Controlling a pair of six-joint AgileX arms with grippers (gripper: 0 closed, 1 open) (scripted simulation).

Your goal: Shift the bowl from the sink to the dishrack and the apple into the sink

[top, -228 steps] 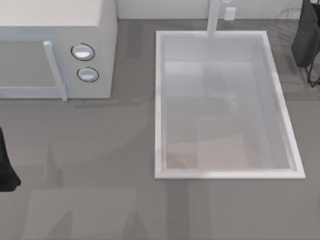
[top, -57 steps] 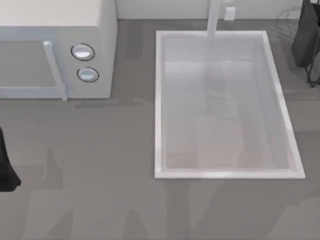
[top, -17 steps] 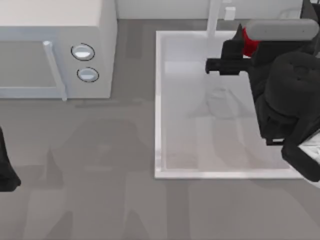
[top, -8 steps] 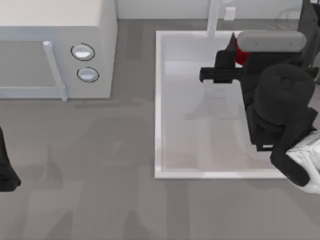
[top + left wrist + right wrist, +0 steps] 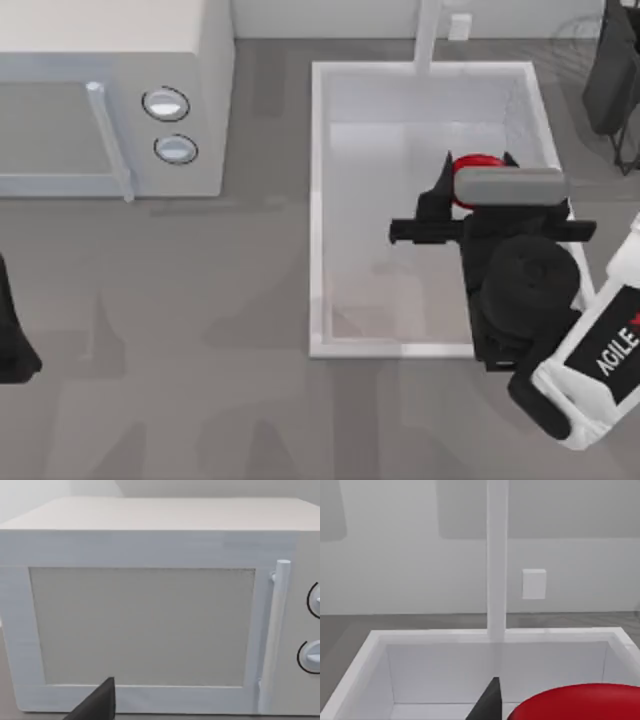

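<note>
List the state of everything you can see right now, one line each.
apple: held in the right hand, over the sink
sink: basin bare, no bowl in it
microwave: door closed
left arm: parked at the table's left edge

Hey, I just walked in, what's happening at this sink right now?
The right arm is reaching over the white sink, and its right gripper is carrying the red apple above the basin. In the right wrist view the apple sits close under the camera, with the faucet ahead. The left gripper is parked at the table's left edge, facing the microwave. The apple hasn't been released yet.
</note>
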